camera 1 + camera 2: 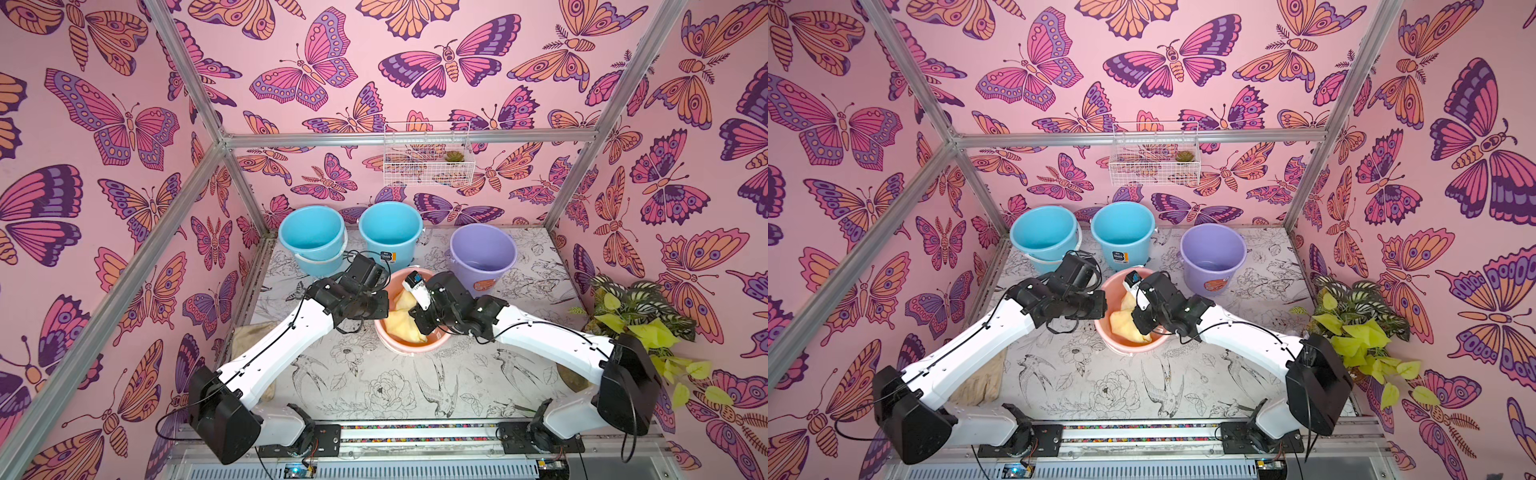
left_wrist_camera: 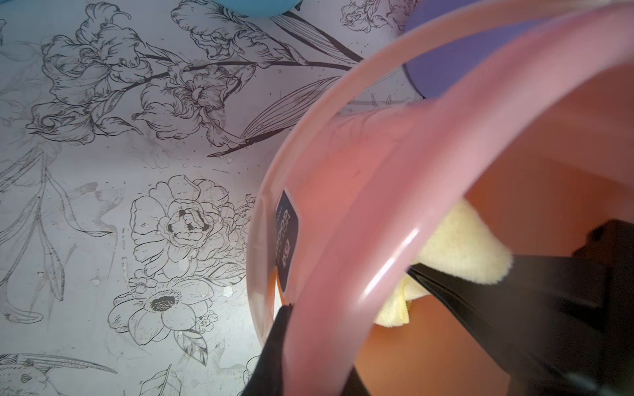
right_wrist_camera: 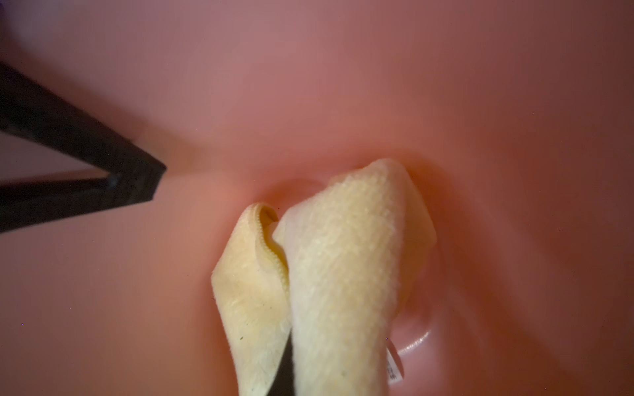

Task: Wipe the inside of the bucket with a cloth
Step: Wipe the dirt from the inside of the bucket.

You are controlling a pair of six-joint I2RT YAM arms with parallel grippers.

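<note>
Two pincers clamped: my left gripper [image 2: 348, 291] pins the bucket [image 2: 360, 164] rim, my right gripper [image 3: 302, 377] holds the cloth [image 3: 343, 257] ahead of it; firm wall contact, slow sweeps seem best.

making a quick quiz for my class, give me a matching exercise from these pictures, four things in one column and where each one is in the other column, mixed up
Things
1. yellow cloth
2. purple bucket
3. tan rag
4. wire basket

Places
a. hangs on the back wall
b. inside the pink bucket
c. on the table's left edge, near the front
d. upright at the back right of the table

Pairs: 1-b, 2-d, 3-c, 4-a
</note>
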